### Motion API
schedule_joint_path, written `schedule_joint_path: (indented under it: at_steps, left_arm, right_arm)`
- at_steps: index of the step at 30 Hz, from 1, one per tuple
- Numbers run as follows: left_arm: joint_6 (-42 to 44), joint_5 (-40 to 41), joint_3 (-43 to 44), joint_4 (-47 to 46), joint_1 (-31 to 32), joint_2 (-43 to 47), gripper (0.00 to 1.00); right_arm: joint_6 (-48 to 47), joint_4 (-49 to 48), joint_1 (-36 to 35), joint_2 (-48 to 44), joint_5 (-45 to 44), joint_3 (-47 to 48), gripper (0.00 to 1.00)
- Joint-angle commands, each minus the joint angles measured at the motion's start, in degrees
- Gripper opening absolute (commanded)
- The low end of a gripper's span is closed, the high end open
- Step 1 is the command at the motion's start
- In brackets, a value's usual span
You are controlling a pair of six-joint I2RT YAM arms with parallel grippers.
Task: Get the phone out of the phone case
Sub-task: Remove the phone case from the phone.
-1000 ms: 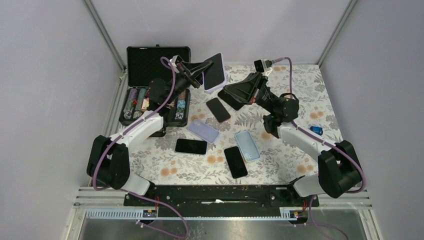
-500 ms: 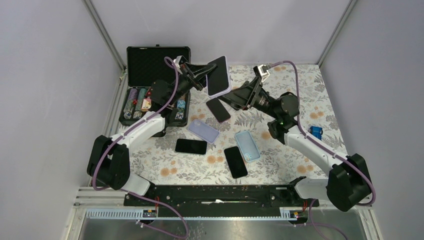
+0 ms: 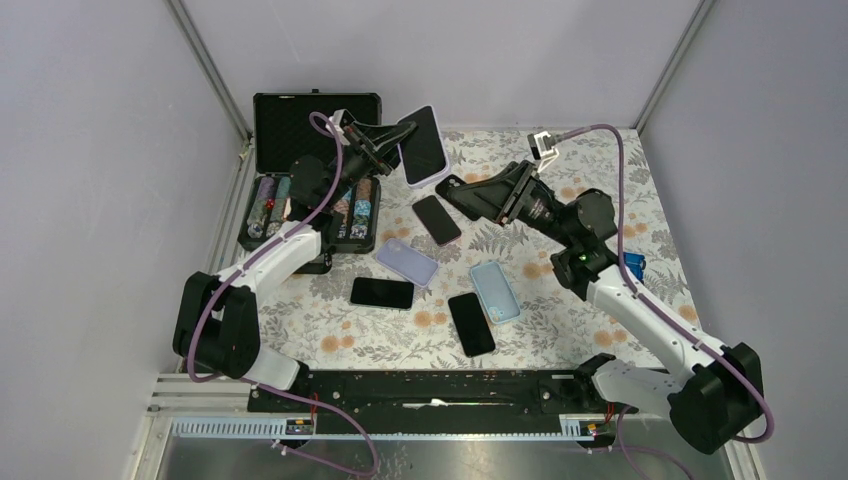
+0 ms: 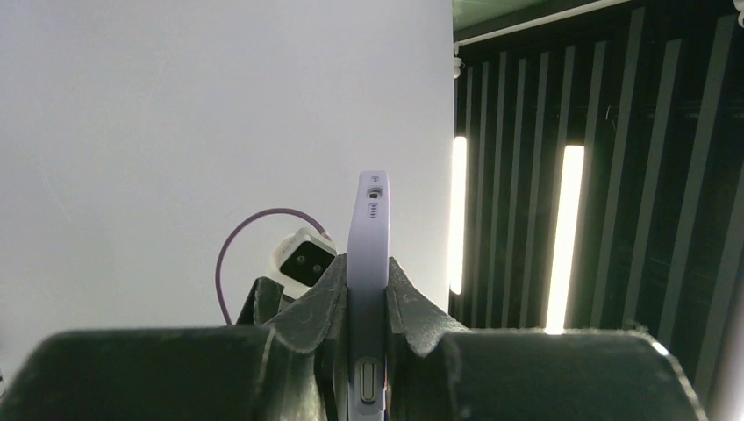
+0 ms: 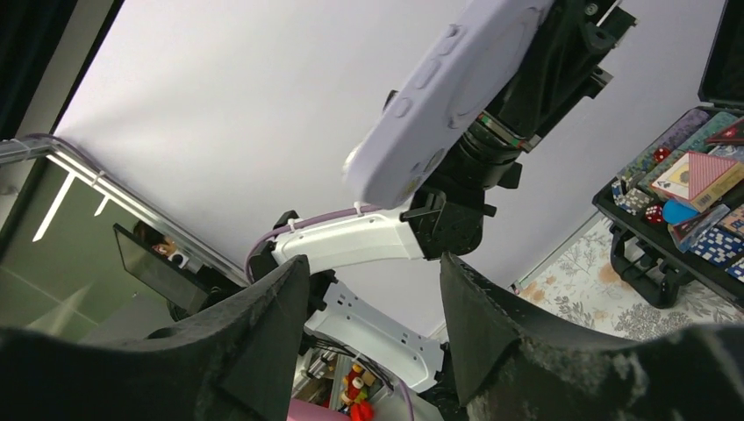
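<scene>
Phone, cased, stays clamped in left jaws; right jaws spread, drawn back from it.

The table is viewed from above; both wrist views are aimed upward, close, sharing the cased phone.

Lab robot cell: grey panel walls, aluminium frame.

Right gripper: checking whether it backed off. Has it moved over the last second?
Yes: the right gripper swung right at its wrist end, away from the black case; its open fingers stay near the cased phone.
</scene>
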State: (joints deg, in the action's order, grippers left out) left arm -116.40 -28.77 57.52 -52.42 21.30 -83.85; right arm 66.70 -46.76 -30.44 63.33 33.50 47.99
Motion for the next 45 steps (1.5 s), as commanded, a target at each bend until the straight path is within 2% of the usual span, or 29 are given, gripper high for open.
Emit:
schedule_joint_path:
  at_steps: [1,5,7,13,16,20,23,25,29,33,38,45]
  left_arm:
    - [-1.0,-1.1,0.6,-6.0,0.1,2.1,0.00]
    - [-1.1,-1.1,0.7,-6.3,0.1,2.4,0.00]
    - [-1.2,-1.2,0.3,-6.3,0.1,2.5,0.00]
    - [-1.4,-0.7,-0.6,-6.3,0.1,3.0,0.00]
    - [-0.5,0.1,-0.1,-4.8,0.1,3.4,0.00]
    - [5.3,2.3,1.7,2.5,0.0,5.6,0.00]
    - [11.8,4.9,3.2,10.6,0.1,8.3,0.00]
    - [13.9,6.4,3.7,13.1,0.1,9.6,0.00]
    - [16.2,8.3,4.4,15.6,0.1,11.1,0.00]
    - [16.3,9.6,3.6,15.6,0.2,12.1,0.00]
    - [16.4,10.2,3.4,15.8,0.2,12.5,0.00]
    - [14.4,8.8,4.9,15.9,0.2,12.7,0.00]
  right_arm:
    - [0.6,-2.9,-0.4,2.5,-0.4,2.7,0.61]
    - [4.0,-6.4,-0.5,6.2,0.3,5.4,0.51]
    - [5.1,-8.4,-0.5,7.1,0.5,6.5,0.50]
    - [5.2,-9.4,-0.5,7.3,1.5,7.1,0.71]
    - [0.4,-4.3,-1.7,6.2,1.0,6.5,0.73]
    - [-14.9,9.0,-6.7,2.9,-7.1,5.8,0.72]
    - [-23.2,9.3,-11.1,1.6,-14.1,4.4,0.69]
    - [-25.2,7.8,-12.7,1.6,-16.7,3.7,0.69]
    - [-24.2,2.1,-13.4,3.2,-20.9,3.1,0.68]
    - [-22.4,-0.2,-14.0,5.3,-26.3,3.7,0.62]
    - [-19.8,-4.0,-14.3,8.8,-25.7,5.7,0.56]
    - [-20.2,-3.7,-14.9,9.9,-27.6,5.2,0.46]
